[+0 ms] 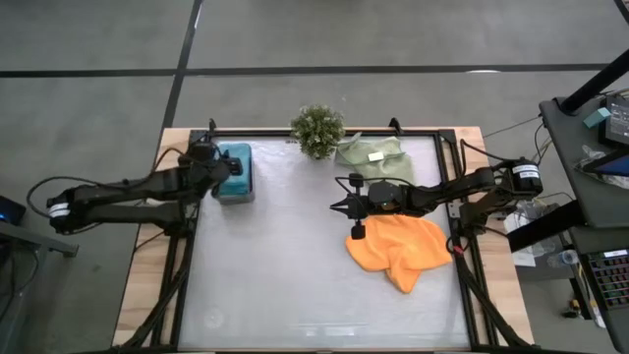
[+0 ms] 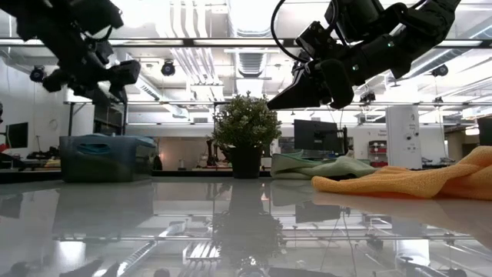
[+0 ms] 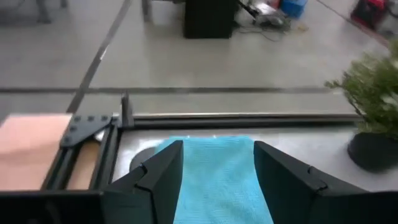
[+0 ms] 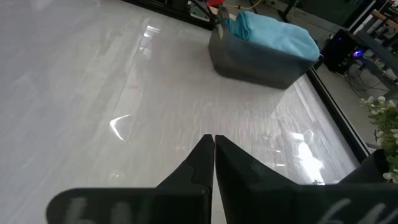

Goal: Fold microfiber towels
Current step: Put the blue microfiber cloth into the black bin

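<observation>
A folded teal-blue microfiber towel (image 3: 214, 180) lies in the dark grey tray (image 1: 236, 187) at the table's far left. My left gripper (image 3: 217, 149) hangs open above it, one finger on either side of the towel and clear of it, as the left wrist view shows (image 2: 115, 77). A crumpled orange towel (image 1: 398, 251) lies at the right of the table. Pale green towels (image 1: 373, 157) lie behind it at the far edge. My right gripper (image 4: 213, 144) is shut and holds nothing, above bare table to the left of the orange towel (image 1: 339, 206).
A small bushy plant in a dark pot (image 1: 317, 130) stands at the far edge between the tray and the green towels. A black frame (image 1: 447, 167) runs around the table top. The glossy middle and near part of the table (image 1: 285, 265) is bare.
</observation>
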